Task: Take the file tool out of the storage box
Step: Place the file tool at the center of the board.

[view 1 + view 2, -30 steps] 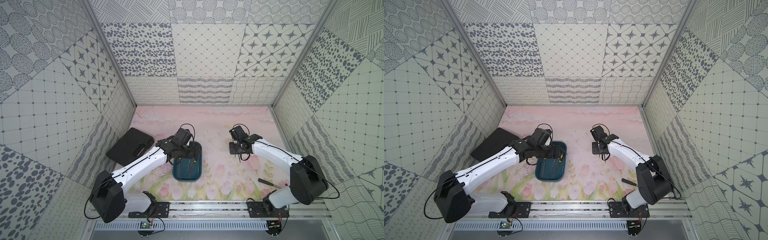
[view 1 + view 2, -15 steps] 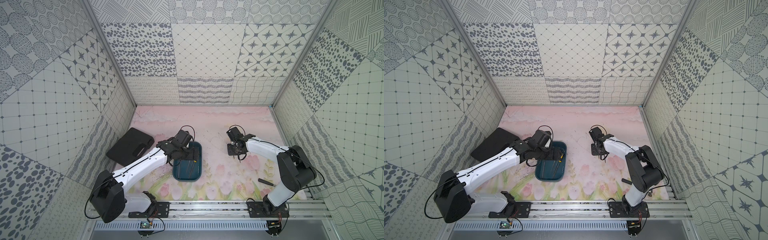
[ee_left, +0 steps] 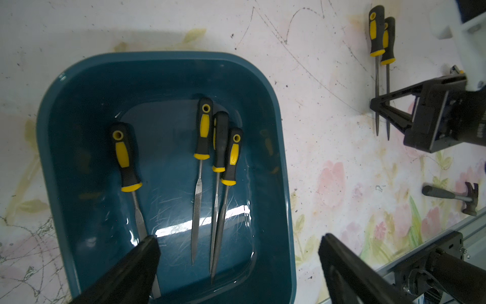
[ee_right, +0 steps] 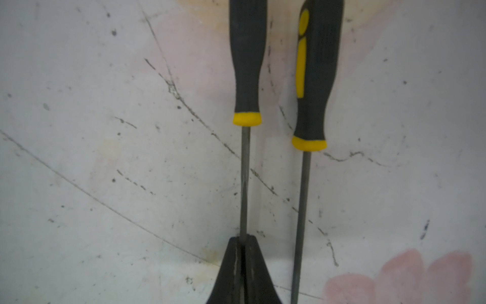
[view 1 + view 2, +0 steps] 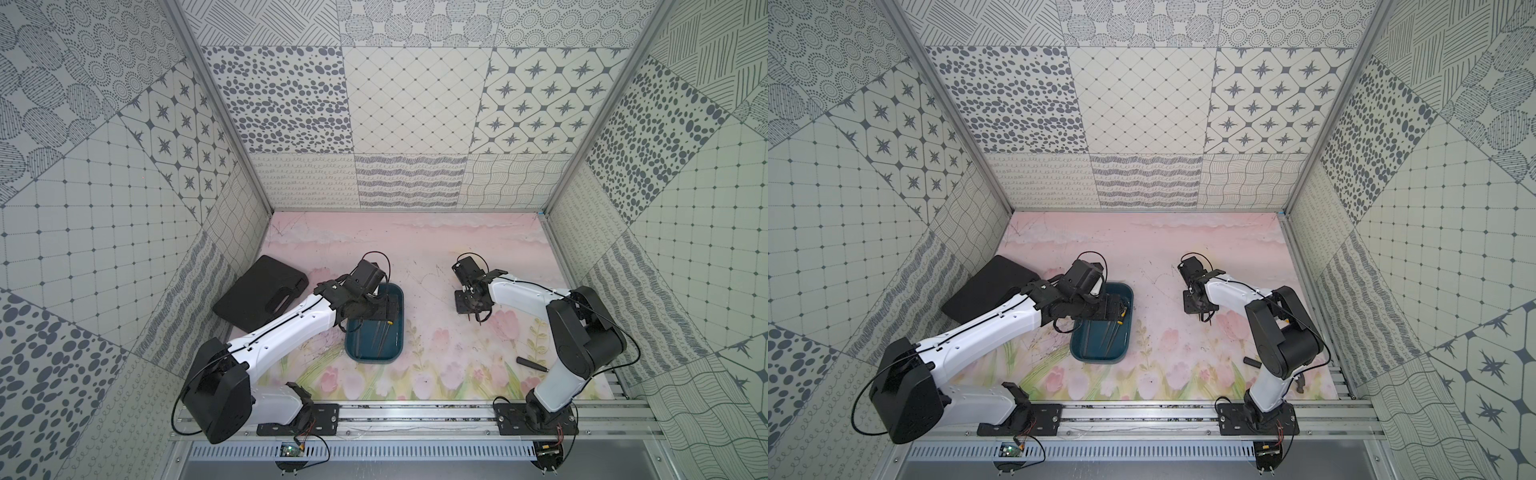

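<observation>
File tools [image 3: 202, 131], four of them, lie in the storage box [image 3: 163, 63] left of centre on the table [image 5: 415, 249], three bunched and a lone file [image 3: 126, 158] apart, while our left gripper [image 3: 238, 238] hovers over them with its fingers [image 3: 142, 258] spread wide. To the right, well apart from the box, our right gripper [image 4: 243, 239] pinches the thin shaft of a fifth file [image 4: 247, 65] just beside a sixth file [image 4: 315, 79]. We judge it best to release that one flat, then lower the left fingers astride the lone file's handle, where nothing crowds the grip.

Bright even light; glare streaks the storage box [image 3: 79, 92].
</observation>
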{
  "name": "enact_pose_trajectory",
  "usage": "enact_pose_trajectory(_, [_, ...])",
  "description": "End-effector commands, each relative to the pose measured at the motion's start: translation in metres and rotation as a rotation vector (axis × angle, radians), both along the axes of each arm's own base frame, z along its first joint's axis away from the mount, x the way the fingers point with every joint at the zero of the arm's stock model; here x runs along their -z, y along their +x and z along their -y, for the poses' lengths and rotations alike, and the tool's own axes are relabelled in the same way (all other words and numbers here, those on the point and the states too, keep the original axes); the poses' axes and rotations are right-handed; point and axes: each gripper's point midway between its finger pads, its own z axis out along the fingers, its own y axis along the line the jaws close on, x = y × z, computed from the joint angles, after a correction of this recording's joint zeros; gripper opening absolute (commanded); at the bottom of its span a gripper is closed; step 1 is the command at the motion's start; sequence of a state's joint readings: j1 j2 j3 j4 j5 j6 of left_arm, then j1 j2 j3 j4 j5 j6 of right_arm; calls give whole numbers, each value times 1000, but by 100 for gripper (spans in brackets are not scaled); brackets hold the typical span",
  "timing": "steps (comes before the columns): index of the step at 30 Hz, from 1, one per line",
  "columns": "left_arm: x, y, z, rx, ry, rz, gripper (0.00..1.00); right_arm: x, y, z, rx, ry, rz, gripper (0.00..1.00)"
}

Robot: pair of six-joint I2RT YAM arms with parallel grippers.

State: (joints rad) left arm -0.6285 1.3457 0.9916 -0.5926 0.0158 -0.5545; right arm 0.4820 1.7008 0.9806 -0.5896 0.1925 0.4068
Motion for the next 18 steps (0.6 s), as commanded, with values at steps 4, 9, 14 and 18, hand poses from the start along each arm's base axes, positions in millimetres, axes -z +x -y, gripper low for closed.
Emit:
enact_pose_trajectory(4, [4,3,2,10,13,9,99,8,-3,5,5,-19,-9,0])
enact_pose_trajectory(9, [5,4,3,13,14,6,99,7,-6,6,10,-16,-10,0])
enact_pose_trajectory(14, [6,7,6,15,12,2,98,8,-8,7,14,-16,-20,0])
enact_pose_trajectory(18, [8,8,6,16,17,0,98,8,-13,7,14,-15,-24,0])
